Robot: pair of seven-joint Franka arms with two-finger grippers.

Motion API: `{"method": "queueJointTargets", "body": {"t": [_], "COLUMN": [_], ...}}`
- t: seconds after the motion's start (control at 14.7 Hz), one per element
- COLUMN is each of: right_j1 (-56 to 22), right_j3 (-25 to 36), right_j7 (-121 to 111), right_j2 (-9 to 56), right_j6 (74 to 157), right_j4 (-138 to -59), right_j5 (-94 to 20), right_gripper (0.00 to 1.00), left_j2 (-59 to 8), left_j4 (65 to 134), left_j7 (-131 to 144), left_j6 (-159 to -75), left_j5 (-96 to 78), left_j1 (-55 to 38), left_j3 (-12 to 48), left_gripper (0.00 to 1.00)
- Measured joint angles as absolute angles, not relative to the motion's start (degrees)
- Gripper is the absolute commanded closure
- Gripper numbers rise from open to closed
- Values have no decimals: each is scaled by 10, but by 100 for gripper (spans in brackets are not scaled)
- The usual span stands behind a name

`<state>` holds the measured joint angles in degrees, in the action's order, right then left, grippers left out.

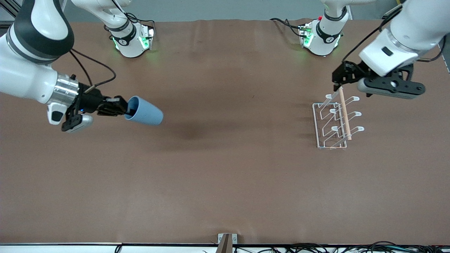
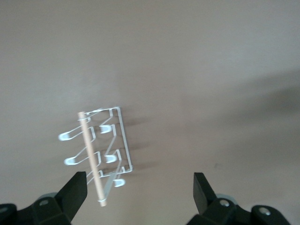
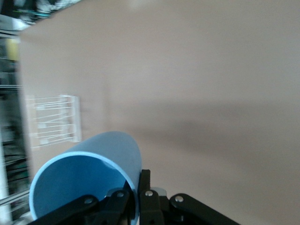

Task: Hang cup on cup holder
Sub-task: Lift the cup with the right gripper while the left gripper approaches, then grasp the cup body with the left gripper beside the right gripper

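The light blue cup (image 1: 145, 111) is held on its side in the air over the right arm's end of the table. My right gripper (image 1: 123, 107) is shut on its rim, one finger inside and one outside, as the right wrist view shows for the cup (image 3: 93, 173) and the gripper (image 3: 139, 190). The white wire cup holder (image 1: 334, 121) with its wooden rod stands at the left arm's end. My left gripper (image 1: 341, 78) hovers open and empty over the holder's end nearest the bases. The left wrist view shows the holder (image 2: 101, 145) below the open gripper (image 2: 139, 190).
The brown table (image 1: 225, 168) carries only the holder. The two arm bases (image 1: 132, 38) (image 1: 321, 37) stand along the edge farthest from the camera. A small bracket (image 1: 226, 241) and cables lie at the nearest edge. The holder also shows small in the right wrist view (image 3: 52, 122).
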<state>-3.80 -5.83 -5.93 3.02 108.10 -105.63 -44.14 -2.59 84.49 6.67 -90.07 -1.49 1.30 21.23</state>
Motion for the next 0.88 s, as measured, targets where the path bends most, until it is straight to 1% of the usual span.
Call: {"method": "queueJointTargets", "body": {"t": [0.14, 0.34, 0.48, 0.61, 0.75, 0.88], "right_j1": [-61, -97, -115, -123, -126, -127], "right_j3": [-58, -58, -58, -58, -57, -57], "right_j7": [-61, -61, -61, -61, -62, -62], "right_j2": [32, 34, 35, 39, 44, 48], "right_j6": [1080, 1079, 1080, 1080, 1080, 1078], "right_j4": [-1058, -1059, -1061, -1062, -1062, -1062], "right_j5": [-515, -577, -625, -667, -691, -697], "right_gripper": [100, 100, 100, 100, 100, 99], "left_j2": [-26, -26, -29, -38, -55, -67], "left_j4": [842, 842, 842, 843, 844, 843], "left_j7": [67, 65, 53, 48, 35, 19], "left_j6": [-901, -913, -934, -972, -1012, -1038], "left_j5": [-18, -49, -66, -67, -67, -67], "left_j1": [12, 9, 7, -5, -28, -52], "left_j3": [255, 309, 345, 384, 403, 405], "left_gripper": [0, 0, 0, 0, 0, 0]}}
